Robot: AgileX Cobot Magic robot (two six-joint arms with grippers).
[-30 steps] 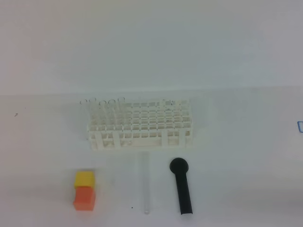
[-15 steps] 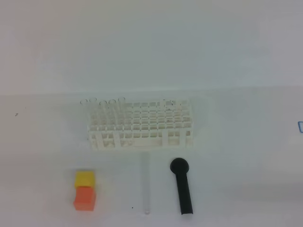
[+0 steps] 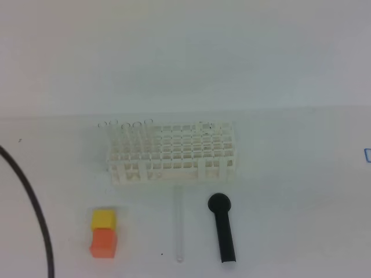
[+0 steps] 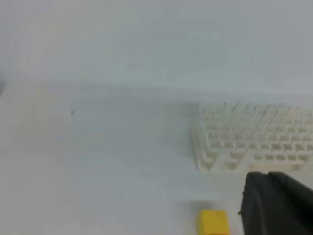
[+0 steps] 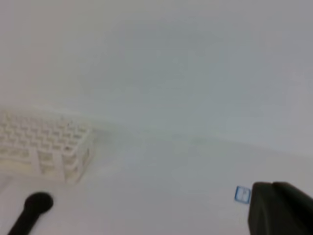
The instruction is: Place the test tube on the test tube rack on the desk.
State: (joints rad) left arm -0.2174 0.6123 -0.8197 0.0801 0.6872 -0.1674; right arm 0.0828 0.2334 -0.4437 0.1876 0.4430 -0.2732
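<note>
The test tube [image 3: 179,229] lies flat on the desk [image 3: 290,191], pointing away from me, in front of the test tube rack [image 3: 173,152]. The white lattice rack stands mid-desk and shows again in the left wrist view [image 4: 254,142] and the right wrist view [image 5: 44,142]. Several clear tubes [image 3: 124,124] stand in its back left holes. Neither gripper appears in the exterior high view. Only a dark part of my left gripper [image 4: 276,203] and of my right gripper [image 5: 279,208] shows, low at the right of each wrist view. Both are shut, with nothing seen in them.
A black round-headed stick [image 3: 222,229] lies right of the test tube. A yellow cube [image 3: 103,219] and an orange cube [image 3: 104,242] sit at the front left. A black cable [image 3: 50,263] curves along the left edge. A small blue label [image 5: 242,194] marks the desk's right side.
A black cable has swung into the left side of the exterior high view. The tube, rack, stick and cubes have not moved.
</note>
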